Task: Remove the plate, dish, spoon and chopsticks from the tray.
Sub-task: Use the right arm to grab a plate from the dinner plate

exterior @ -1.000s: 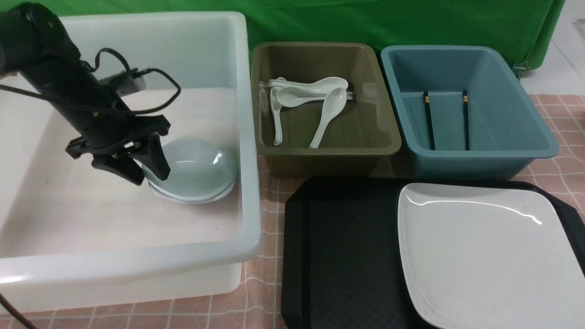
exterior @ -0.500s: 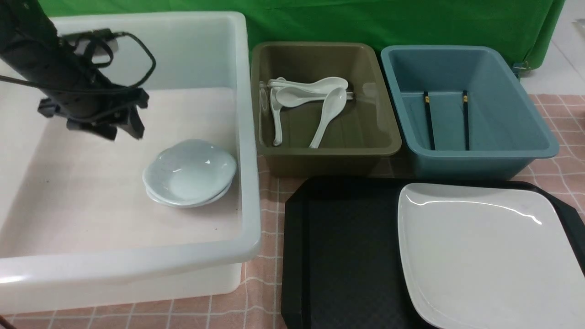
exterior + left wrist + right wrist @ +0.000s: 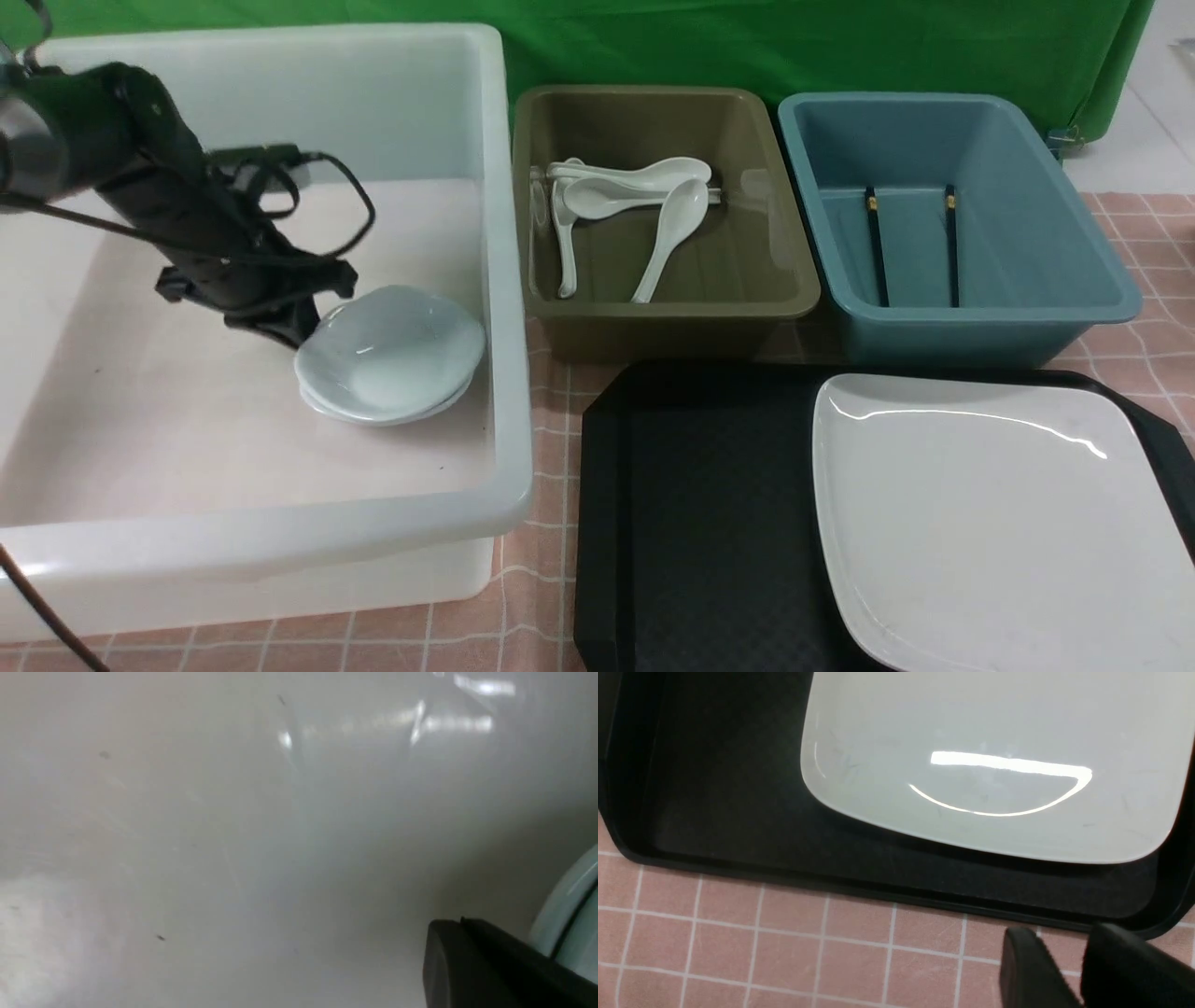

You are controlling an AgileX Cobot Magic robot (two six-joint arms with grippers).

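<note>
The large white plate (image 3: pixel 990 523) lies on the right half of the black tray (image 3: pixel 700 523); the right wrist view shows the plate (image 3: pixel 994 765) and the tray (image 3: pixel 738 812) too. Two small pale dishes (image 3: pixel 387 359) sit stacked in the white tub (image 3: pixel 504 280). My left gripper (image 3: pixel 297 331) is shut with nothing in it, its tips at the stack's far-left rim (image 3: pixel 567 914). Its fingers (image 3: pixel 467 952) press together. White spoons (image 3: pixel 653 233) lie in the olive tub (image 3: pixel 794 271). The black chopsticks (image 3: pixel 878 247) lie in the blue tub (image 3: pixel 1102 271). My right gripper (image 3: pixel 1064 942) is open over the cloth by the tray's rim.
The olive and blue tubs stand behind the tray and the white tub to its left, on a pink checked cloth (image 3: pixel 551 392). A green backdrop (image 3: pixel 747 42) closes off the far side. The left arm's cable (image 3: pixel 359 201) loops above the dishes. The tray's left half is bare.
My left gripper stood open over the dishes, rose back to the left while closing, then came down shut at the stack's rim. The dishes, plate and right gripper have not moved.
</note>
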